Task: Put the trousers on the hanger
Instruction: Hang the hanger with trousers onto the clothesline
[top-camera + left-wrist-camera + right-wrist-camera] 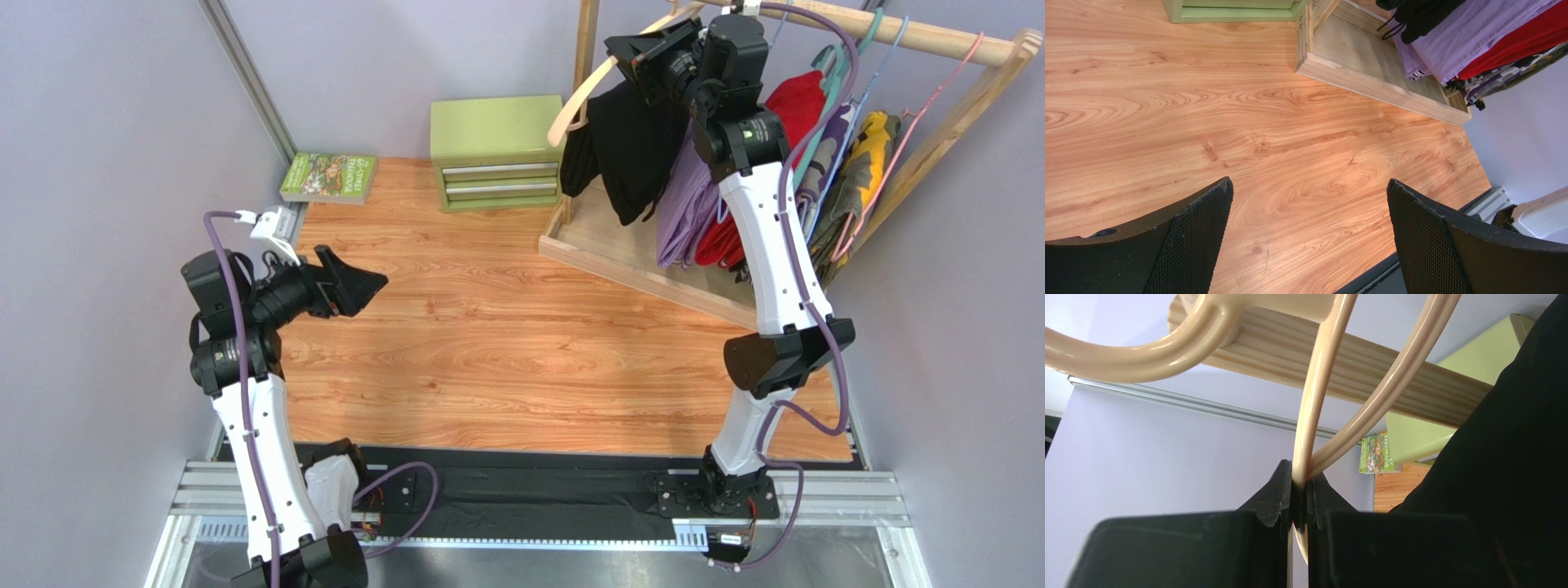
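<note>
Under the rail [1389, 373] the right gripper [1300, 478] clenches the hanger [1315, 404], trousers [632, 141] draped on it; the left gripper [1309, 184] gapes, well apart from that rail. The book [329, 177] has partly readable lettering.

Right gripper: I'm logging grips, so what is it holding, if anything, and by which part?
The right gripper pinches the hanger by one thin curved bar below its hook.
</note>
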You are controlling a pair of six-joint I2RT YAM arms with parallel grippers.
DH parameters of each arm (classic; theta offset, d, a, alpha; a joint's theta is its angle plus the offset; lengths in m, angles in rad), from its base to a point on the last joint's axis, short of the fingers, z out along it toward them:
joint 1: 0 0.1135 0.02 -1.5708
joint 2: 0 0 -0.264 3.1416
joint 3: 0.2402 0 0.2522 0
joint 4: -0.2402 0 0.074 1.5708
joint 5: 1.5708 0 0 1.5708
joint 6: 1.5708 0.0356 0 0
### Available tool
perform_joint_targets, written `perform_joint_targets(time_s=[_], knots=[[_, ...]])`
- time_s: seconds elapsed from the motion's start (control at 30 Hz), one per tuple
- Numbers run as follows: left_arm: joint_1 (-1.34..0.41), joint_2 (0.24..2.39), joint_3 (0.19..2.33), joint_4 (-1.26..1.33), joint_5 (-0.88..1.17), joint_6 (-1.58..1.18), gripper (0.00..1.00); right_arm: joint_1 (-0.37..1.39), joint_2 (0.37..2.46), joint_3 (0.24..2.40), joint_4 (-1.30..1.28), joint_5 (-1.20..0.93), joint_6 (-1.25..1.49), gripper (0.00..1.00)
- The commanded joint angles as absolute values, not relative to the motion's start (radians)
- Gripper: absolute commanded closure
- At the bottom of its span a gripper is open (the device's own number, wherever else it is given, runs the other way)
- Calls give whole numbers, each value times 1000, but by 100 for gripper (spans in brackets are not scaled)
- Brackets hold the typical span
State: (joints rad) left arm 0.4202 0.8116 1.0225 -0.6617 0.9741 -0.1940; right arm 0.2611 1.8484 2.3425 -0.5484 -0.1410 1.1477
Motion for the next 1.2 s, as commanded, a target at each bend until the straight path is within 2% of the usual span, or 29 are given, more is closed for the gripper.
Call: perform_joint_targets(time_s=[0.0,0.13,0.23,0.27,0.33,0.37,0.53,0.57,0.67,0.93,1.03,1.17], knots=[[419,811,1034,-650,980,-196,0,259,1848,2370,-390,-97,1158,100],[417,808,1023,-658,980,-186,0,259,1848,2339,-390,-101,1164,100],[419,807,1026,-670,982,-170,0,259,1832,2303,-380,-115,1152,91],[419,807,1026,-672,977,-169,0,259,1821,2293,-376,-120,1144,81],[417,805,1029,-672,980,-169,0,259,1810,2272,-362,-144,1120,71],[417,805,1031,-672,983,-169,0,261,1806,2270,-357,-155,1080,61],[417,804,1032,-672,988,-181,0,276,1746,2231,-439,-146,950,35],[419,804,1032,-672,991,-183,0,278,1734,2221,-478,-132,930,27],[417,793,1031,-669,989,-187,0,278,1687,2197,-544,-80,845,17],[417,769,1022,-667,962,-186,0,278,1571,2096,-655,-52,688,6],[419,798,1066,-730,937,-116,0,278,1516,2027,-667,-136,617,0],[419,880,1167,-912,905,66,0,278,1434,1933,-705,-308,432,0]])
